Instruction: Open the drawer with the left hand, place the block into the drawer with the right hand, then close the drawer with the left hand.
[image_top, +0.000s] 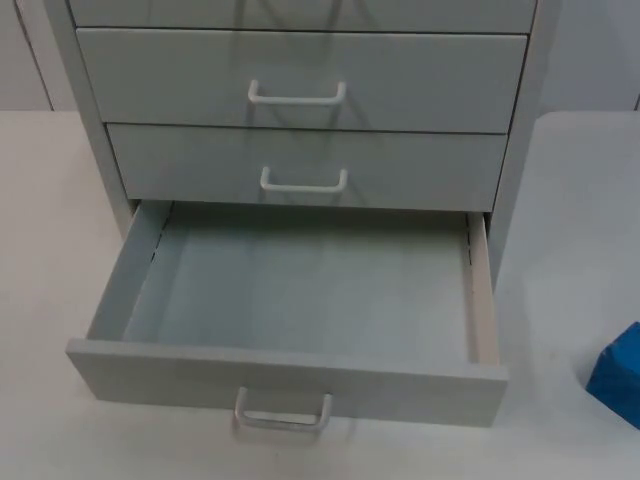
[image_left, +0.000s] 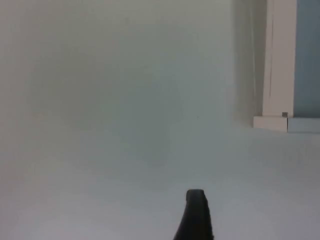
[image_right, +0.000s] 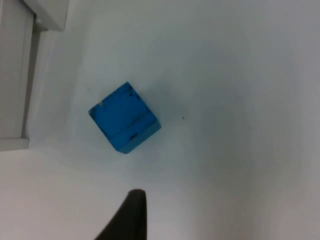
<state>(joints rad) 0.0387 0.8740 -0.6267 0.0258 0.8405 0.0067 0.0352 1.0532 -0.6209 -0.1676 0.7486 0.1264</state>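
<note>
White surface (image_top: 40, 300) carries grey metal cabinet, bottom drawer (image_top: 290, 290) pulled open, empty. Blue cube block (image_right: 125, 118) on surface right of drawer, just ahead of right claw (image_right: 131, 215); grip state cannot tell. Left claw (image_left: 196, 215) waits, state unclear.

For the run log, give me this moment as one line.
drawer: open, nothing inside | block: on table, right of cabinet | right gripper: above block, not holding | left gripper: over table, waiting

no readable text, labels or numbers anywhere
</note>
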